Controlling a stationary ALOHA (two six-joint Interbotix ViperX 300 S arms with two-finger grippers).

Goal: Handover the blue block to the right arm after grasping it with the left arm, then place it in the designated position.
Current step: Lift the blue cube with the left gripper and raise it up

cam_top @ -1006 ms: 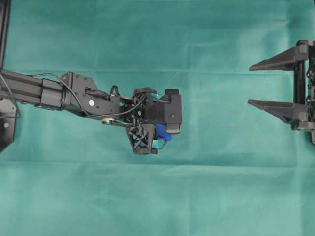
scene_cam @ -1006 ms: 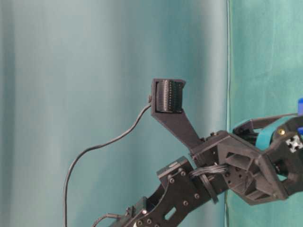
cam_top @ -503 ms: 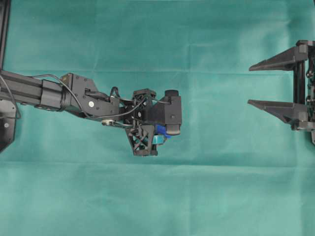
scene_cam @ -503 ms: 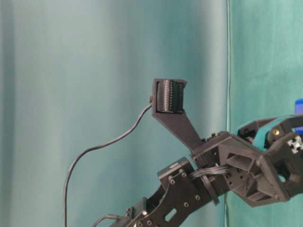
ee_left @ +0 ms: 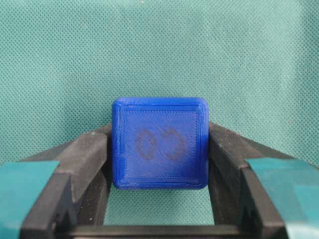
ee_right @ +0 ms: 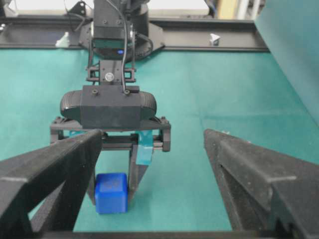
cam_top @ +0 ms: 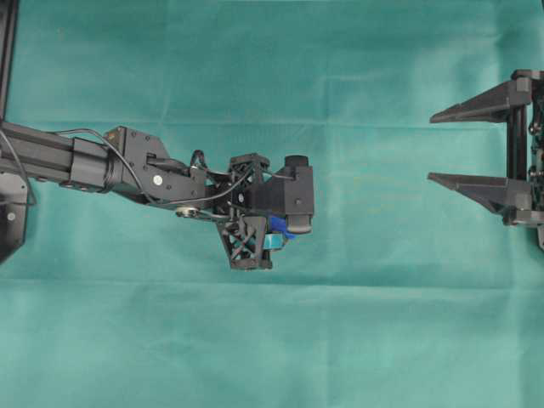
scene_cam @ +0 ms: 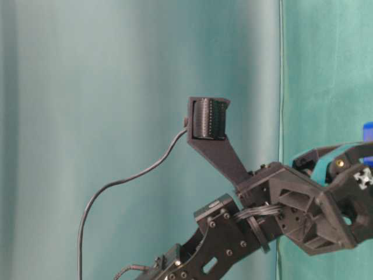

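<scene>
green cloth (cam_top: 382, 323) | left hand (ee_left: 159, 149) grips blue block (ee_left: 159, 143) - overhead mostly hides it | right hand (cam_top: 435, 146) agape

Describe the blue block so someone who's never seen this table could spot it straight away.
Start from the green cloth covering the whole table, then follow the left arm in from the left edge to its pincer. The blue block sits between the teal-taped fingers, which press its two sides. It is the only bright blue thing there: a small cube with rounded edges and a faint dark mark on one face.

blue block (ee_left: 159, 143) | clamped between left end effector (ee_left: 158, 149) fingers (ee_left: 82, 164) | green cloth (ee_left: 159, 45) behind
</scene>
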